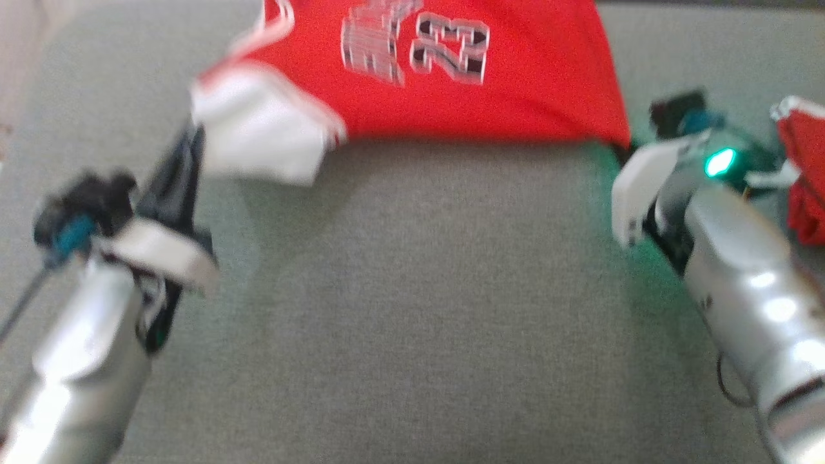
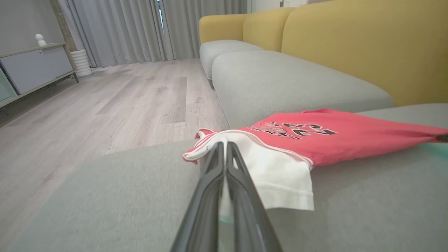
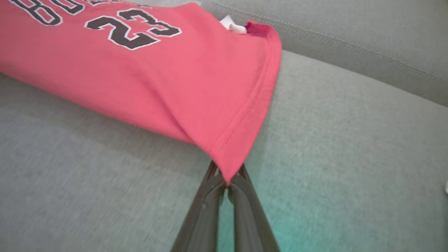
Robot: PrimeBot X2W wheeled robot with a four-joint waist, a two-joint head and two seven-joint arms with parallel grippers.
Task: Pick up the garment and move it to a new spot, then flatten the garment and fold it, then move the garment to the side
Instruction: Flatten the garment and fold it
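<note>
**Item 1, left gripper** (image 1: 192,138): sitting at the left of the head view, fingers pressed together. In the left wrist view it is pinching the garment where the white sleeve (image 2: 280,175) is joining the striped trim.

**Item 2, garment** (image 1: 483,96): a red jersey bearing 23, spanning between the 2 grippers. Its long axis is running left to right across the head view. The near edge is hanging above the grey seat cushion (image 1: 419,322), and the sleeve is drooping from the left grip. The far part is resting on the cushion.

**Item 3, right gripper** (image 3: 226,175): clamped shut on the red hem corner, with cloth fanning up and away from its fingertips.

**Item 4, second red cloth** (image 1: 802,187): lying at the right edge, beyond the right arm and apart from the jersey.

**Note:** each arm is holding 1 end, so neither is nearer. The coming move is likely depending on both travelling together, with the span kept stretched.
</note>
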